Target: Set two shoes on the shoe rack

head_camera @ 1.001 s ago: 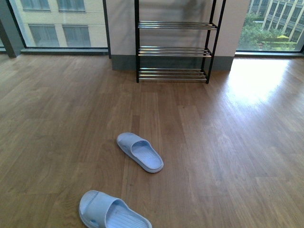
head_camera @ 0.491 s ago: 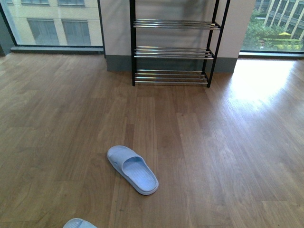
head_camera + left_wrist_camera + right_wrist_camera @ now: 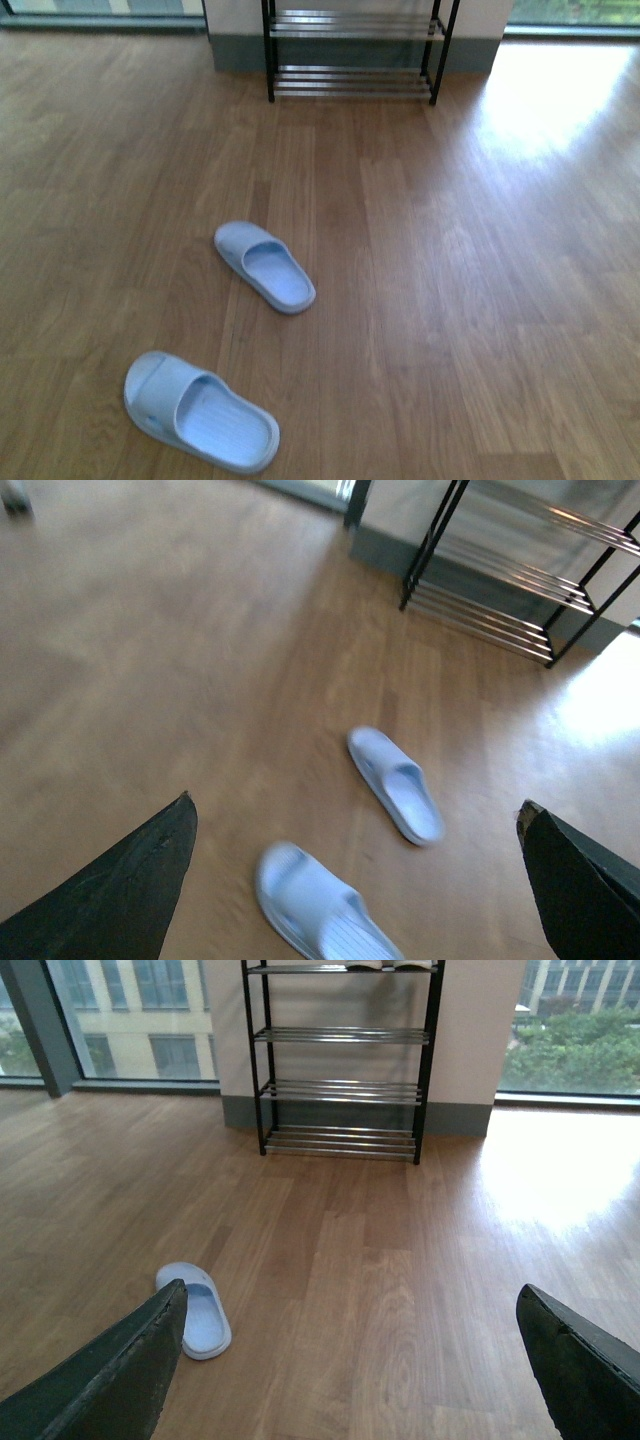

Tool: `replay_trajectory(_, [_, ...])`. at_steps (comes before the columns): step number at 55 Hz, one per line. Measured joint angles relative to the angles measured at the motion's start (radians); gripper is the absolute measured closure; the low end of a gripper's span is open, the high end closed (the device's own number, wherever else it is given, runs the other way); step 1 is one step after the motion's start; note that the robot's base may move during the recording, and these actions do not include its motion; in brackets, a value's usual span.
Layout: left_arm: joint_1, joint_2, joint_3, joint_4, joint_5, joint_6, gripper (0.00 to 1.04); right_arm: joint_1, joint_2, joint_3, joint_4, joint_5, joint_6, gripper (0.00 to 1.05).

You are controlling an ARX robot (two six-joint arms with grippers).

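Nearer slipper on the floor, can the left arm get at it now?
Probably yes: the nearer slipper lies alone on bare floor, on the left arm's side, and the left fingers are spread open above it.

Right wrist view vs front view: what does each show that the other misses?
Only the right wrist view: the shoe rack at full height, all four tiers, with pale items on the top tier cut off by the frame edge, and the open right gripper.

Only the front view: the nearer blue slide, lying on the floor close to the camera.

Both: the farther blue slide, partly behind a finger in the wrist view, the rack's lowest tiers, and the wood floor. No shoe is held.
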Motion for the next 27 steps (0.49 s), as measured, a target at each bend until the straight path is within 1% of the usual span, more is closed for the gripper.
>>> replay_trajectory(1, [-0.007, 0.024, 0.0, 0.013, 0.0, -0.037, 0.09, 0.0, 0.0, 0.0, 0.0, 0.0, 0.0, 0.09])
replay_trajectory(3, [-0.058, 0.191, 0.0, 0.127, -0.018, -0.266, 0.09, 0.0, -0.001, 0.0, 0.0, 0.0, 0.0, 0.09])
replay_trajectory(6, [-0.126, 0.381, 0.002, 0.278, -0.065, -0.457, 0.09, 0.0, 0.0, 0.0, 0.0, 0.0, 0.0, 0.09])
replay_trajectory(8, [-0.167, 0.498, 0.01, 0.374, -0.064, -0.527, 0.09, 0.0, -0.001, 0.0, 0.0, 0.0, 0.0, 0.09])
replay_trajectory(12, [-0.238, 0.763, 0.058, 0.568, -0.051, -0.613, 0.09, 0.0, -0.001, 0.0, 0.0, 0.0, 0.0, 0.09])
replay_trajectory(14, [-0.254, 0.88, 0.094, 0.624, -0.055, -0.624, 0.09, 0.0, -0.001, 0.0, 0.0, 0.0, 0.0, 0.09])
replay_trajectory(16, [-0.257, 1.021, 0.145, 0.652, -0.05, -0.645, 0.09, 0.0, -0.001, 0.0, 0.0, 0.0, 0.0, 0.09])
replay_trajectory(20, [-0.257, 1.206, 0.225, 0.645, -0.039, -0.655, 0.09, 0.0, -0.001, 0.0, 0.0, 0.0, 0.0, 0.09])
replay_trajectory(27, [-0.248, 1.491, 0.382, 0.55, -0.058, -0.65, 0.09, 0.0, -0.001, 0.0, 0.0, 0.0, 0.0, 0.09])
